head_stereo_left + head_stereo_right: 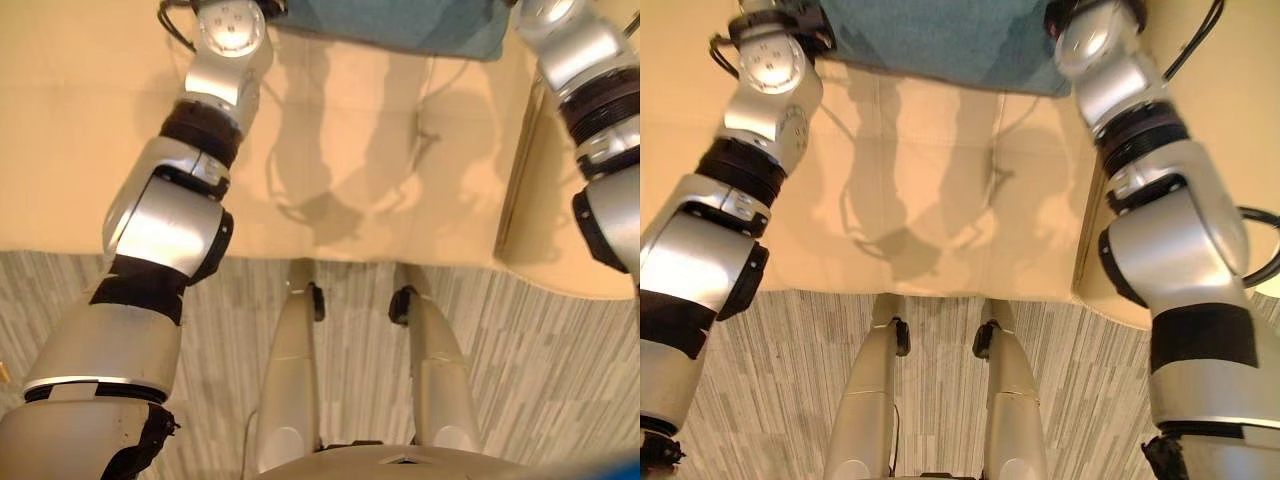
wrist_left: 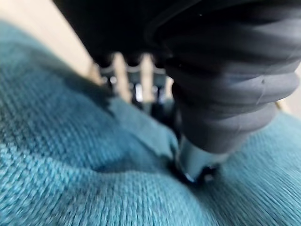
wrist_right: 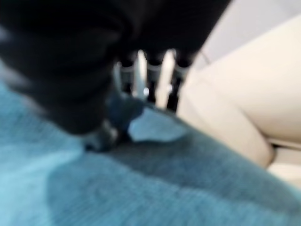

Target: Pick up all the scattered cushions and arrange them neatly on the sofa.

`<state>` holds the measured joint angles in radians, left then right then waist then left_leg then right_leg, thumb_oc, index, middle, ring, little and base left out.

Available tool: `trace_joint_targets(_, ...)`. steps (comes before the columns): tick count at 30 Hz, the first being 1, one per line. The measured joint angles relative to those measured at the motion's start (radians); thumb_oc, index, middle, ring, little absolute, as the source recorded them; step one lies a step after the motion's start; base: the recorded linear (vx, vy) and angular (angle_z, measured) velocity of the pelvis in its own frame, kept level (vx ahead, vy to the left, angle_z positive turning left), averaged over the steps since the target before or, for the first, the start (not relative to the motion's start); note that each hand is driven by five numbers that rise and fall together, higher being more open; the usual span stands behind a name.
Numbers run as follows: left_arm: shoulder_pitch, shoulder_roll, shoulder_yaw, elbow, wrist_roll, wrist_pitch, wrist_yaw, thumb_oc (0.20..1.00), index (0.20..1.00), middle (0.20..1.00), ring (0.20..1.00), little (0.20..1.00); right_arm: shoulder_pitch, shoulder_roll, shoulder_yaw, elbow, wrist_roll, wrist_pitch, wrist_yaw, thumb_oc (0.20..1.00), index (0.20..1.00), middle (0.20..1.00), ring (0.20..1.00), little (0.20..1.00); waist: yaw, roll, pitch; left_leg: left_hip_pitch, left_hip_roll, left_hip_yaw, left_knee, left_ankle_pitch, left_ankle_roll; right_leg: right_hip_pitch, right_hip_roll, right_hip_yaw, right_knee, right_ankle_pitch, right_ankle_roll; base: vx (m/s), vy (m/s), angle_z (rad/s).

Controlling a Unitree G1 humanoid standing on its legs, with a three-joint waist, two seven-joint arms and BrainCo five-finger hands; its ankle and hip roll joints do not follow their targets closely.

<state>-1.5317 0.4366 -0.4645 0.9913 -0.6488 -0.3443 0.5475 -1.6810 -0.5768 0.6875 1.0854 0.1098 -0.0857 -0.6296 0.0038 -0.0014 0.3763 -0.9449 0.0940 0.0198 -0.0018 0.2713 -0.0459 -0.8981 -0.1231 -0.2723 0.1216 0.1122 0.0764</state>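
One teal cushion is in view, resting between the robot's two arms on the cream seat of the sofa. From the head cameras only its lower part shows, a soft slab with a straight bottom edge and a darker corner patch, resting on the seat with the robot's shadow falling on the upholstery in front.

The left hand is letting go of the cushion at the robot's left edge. In the left wrist view its silver fingers run in a row over the rim of the fabric while the thumb presses into the cloth from the near side, with a raised fold between them. The right hand is also letting go at the opposite edge: fingers curled over the top, thumb dug into the weave, a small peak of fabric bunched beside the thumb.

The cushion cover is a coarse knitted or woven cloth with a visible ribbed grain, teal throughout, and it dents softly where the thumbs press. The sofa is smooth and cream, with a seam running across the seat and a rounded armrest beside the right hand. Its front edge ends at a floor of pale grey, streaked wood-grain planks.
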Motion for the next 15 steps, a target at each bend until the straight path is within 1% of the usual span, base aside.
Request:
trace_joint_targets(1, 0.020, -0.007, 0.019, -0.037, -0.009, -0.002, 0.000, 1.000, 1.000, 1.000, 1.000, 1.000, 0.000, -0.011, 0.008, -0.001, 0.010, 0.005, 0.001, 1.000, 1.000, 1.000, 1.000, 1.000, 0.001, 0.000, 0.000, 0.000, -0.003, -0.001, -0.003, 0.002, 0.001, -0.002, 0.000, 0.004, 0.001, 0.002, 0.000, 0.00, 0.000, 0.00)
trace_joint_targets(3, 0.028, -0.024, 0.018, -0.037, -0.010, -0.009, -0.001, 1.000, 1.000, 1.000, 1.000, 1.000, 0.002, -0.028, -0.015, -0.003, 0.025, 0.014, 0.008, 1.000, 1.000, 1.000, 1.000, 1.000, 0.001, 0.000, 0.000, -0.001, -0.010, 0.003, -0.002, 0.003, 0.002, -0.021, -0.017, 0.007, 0.039, -0.009, 0.010, 0.04, -0.023, 0.03)
trace_joint_targets(4, 0.034, -0.027, 0.028, -0.045, -0.011, -0.009, -0.004, 1.000, 1.000, 1.000, 1.000, 1.000, 0.001, -0.032, -0.011, -0.004, 0.025, 0.018, 0.011, 1.000, 1.000, 1.000, 1.000, 1.000, -0.001, -0.001, 0.000, 0.001, -0.013, 0.001, -0.003, 0.002, 0.003, -0.021, -0.018, 0.012, 0.040, -0.012, 0.013, -0.06, 0.007, 0.02)
trace_joint_targets(7, 0.068, -0.031, 0.036, -0.079, -0.031, -0.014, -0.006, 1.000, 1.000, 1.000, 1.000, 1.000, 0.003, -0.041, -0.014, -0.009, 0.025, 0.020, 0.018, 1.000, 1.000, 1.000, 1.000, 1.000, -0.005, -0.001, -0.001, 0.002, -0.019, 0.003, 0.002, 0.007, 0.006, -0.022, -0.025, 0.012, 0.051, -0.010, 0.010, -0.02, -0.005, 0.02)
trace_joint_targets(11, 0.088, -0.019, 0.035, -0.083, -0.038, -0.013, -0.037, 1.000, 1.000, 1.000, 1.000, 1.000, 0.008, -0.050, -0.012, -0.008, 0.024, 0.025, 0.041, 1.000, 1.000, 1.000, 1.000, 1.000, -0.003, -0.002, 0.000, 0.021, -0.022, 0.011, 0.002, 0.007, 0.007, -0.014, -0.031, 0.020, 0.063, -0.010, 0.009, 0.00, 0.000, -0.01)
trace_joint_targets(12, 0.098, -0.006, 0.037, -0.083, -0.038, -0.013, -0.041, 1.000, 1.000, 1.000, 1.000, 1.000, 0.011, -0.051, -0.012, -0.008, 0.024, 0.026, 0.047, 1.000, 1.000, 1.000, 1.000, 1.000, -0.002, -0.002, 0.000, 0.031, -0.023, 0.016, 0.002, 0.007, 0.007, -0.006, -0.032, 0.024, 0.064, -0.010, 0.009, -0.01, -0.001, -0.05)
trace_joint_targets(15, 0.156, 0.015, 0.024, -0.115, -0.034, -0.008, -0.069, 1.000, 1.000, 1.000, 1.000, 1.000, 0.038, -0.055, -0.012, -0.010, 0.024, 0.026, 0.070, 1.000, 1.000, 1.000, 1.000, 1.000, -0.006, -0.002, -0.001, 0.061, -0.024, 0.022, 0.000, 0.007, 0.007, 0.018, -0.033, 0.031, 0.064, -0.010, 0.010, -0.01, 0.001, -0.05)
